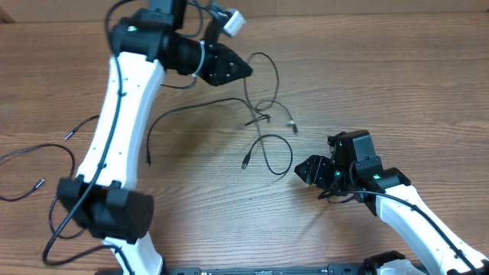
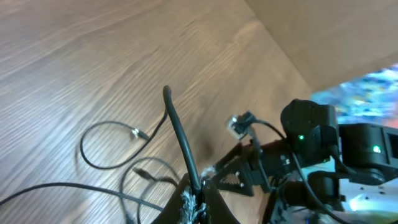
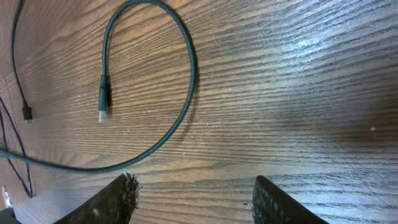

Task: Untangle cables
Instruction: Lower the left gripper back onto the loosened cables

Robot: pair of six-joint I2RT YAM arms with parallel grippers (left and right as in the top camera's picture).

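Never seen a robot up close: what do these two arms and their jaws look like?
The left arm and right arm have smooth white links joined by chunky black joints. Thin black cables run along them, and small green lights glow on the black housings. Each ends in two black jaws with rough, toothed inner faces.

Left tool [image 1: 248, 69] pinched shut on cable [image 2: 180, 137]; right tool [image 3: 196, 202] jaws apart.

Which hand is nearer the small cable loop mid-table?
Right. The right hand hovers open just beside the cable loop; the left hand is farther off, beyond it, gripping the same cable.
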